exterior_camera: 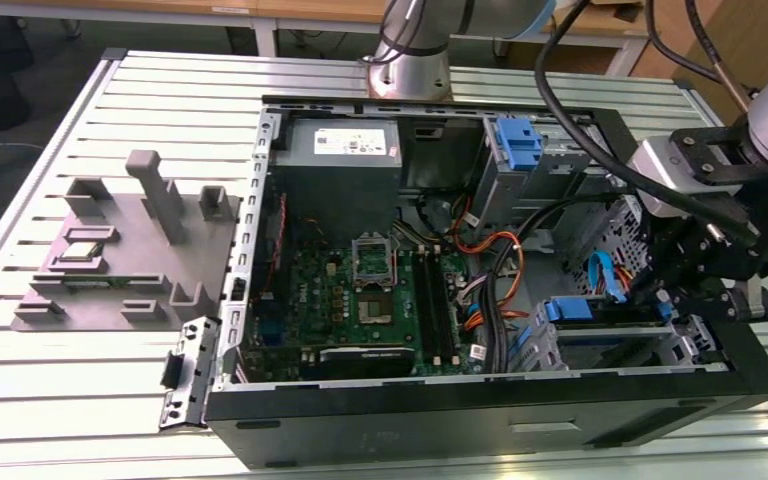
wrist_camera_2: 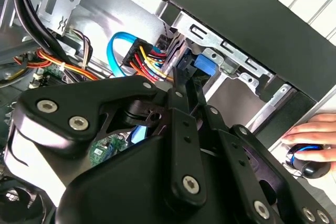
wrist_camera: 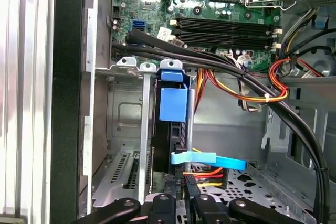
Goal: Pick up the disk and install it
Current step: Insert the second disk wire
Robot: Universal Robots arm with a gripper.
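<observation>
The disk (wrist_camera: 172,103) stands edge-on in the drive cage at the case's front corner, its blue carrier frame (exterior_camera: 582,308) showing at the top. Red, yellow and black power wires and a blue data cable (wrist_camera: 207,159) run to its near end. In the exterior view my gripper (exterior_camera: 688,300) hangs over the case's right wall beside that cage. In both wrist views its two thin black fingers (wrist_camera: 169,184) lie close together most likely with something between them. The gripper (wrist_camera: 180,179) points at the disk's cabled end (wrist_camera_2: 202,62), and what it holds is unclear.
The open case holds the green motherboard (exterior_camera: 371,290), a grey power-supply box (exterior_camera: 341,145) and a tall blue bracket (exterior_camera: 518,145). Thick black cables (wrist_camera: 247,80) cross next to the cage. A grey fixture tray (exterior_camera: 117,250) lies outside the case. A hand (wrist_camera_2: 312,137) rests outside the case wall.
</observation>
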